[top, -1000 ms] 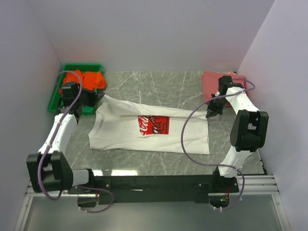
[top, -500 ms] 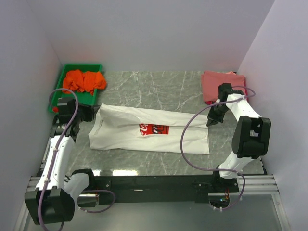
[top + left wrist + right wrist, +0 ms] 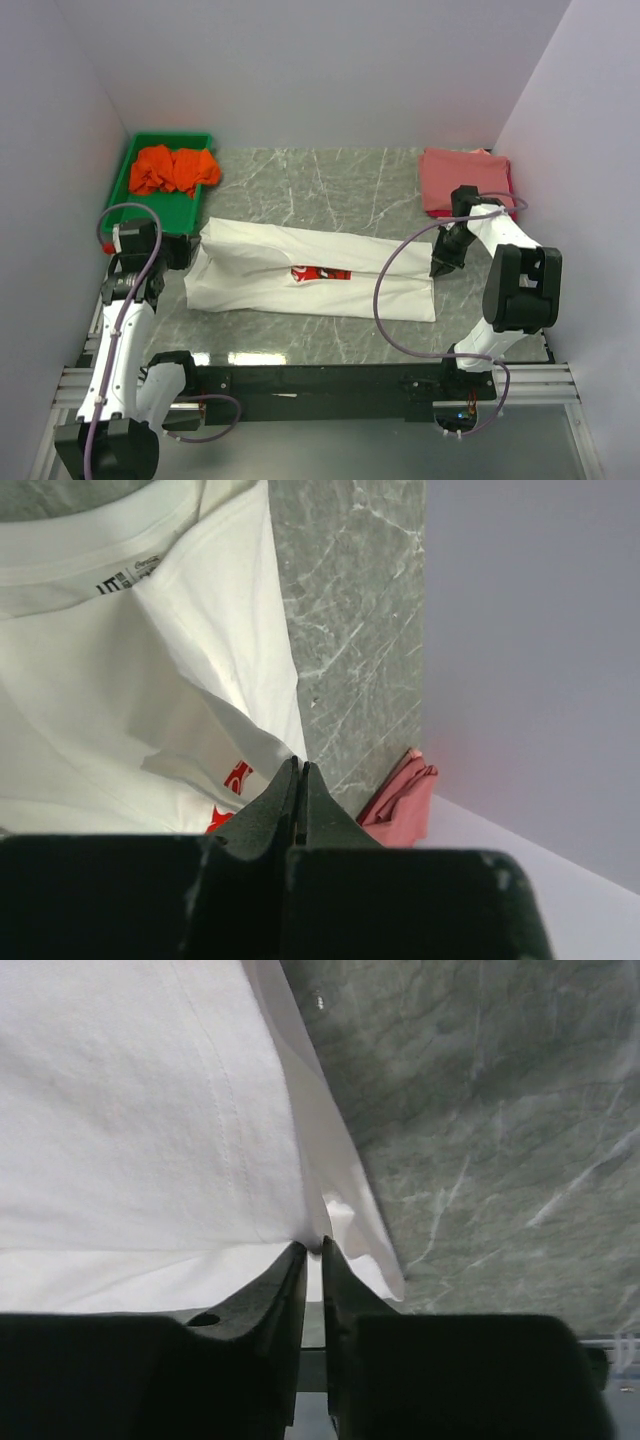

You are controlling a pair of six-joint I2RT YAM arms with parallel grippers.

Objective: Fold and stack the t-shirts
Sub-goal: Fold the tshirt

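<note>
Marble tabletop (image 3: 330,180). The white t-shirt (image 3: 260,262) lies lengthwise across the middle, far side drawn over so the red print (image 3: 322,272) is half covered; looks like a long fold under way. Folded pink t-shirts (image 3: 465,175) sit far right, probably the stack. Orange t-shirt (image 3: 175,168) is bunched in the green tray (image 3: 170,137), waiting. Left hand (image 3: 192,250) is clamped on the collar end and right hand (image 3: 438,268) pinches the hem end, to hold the edge taut.
</note>
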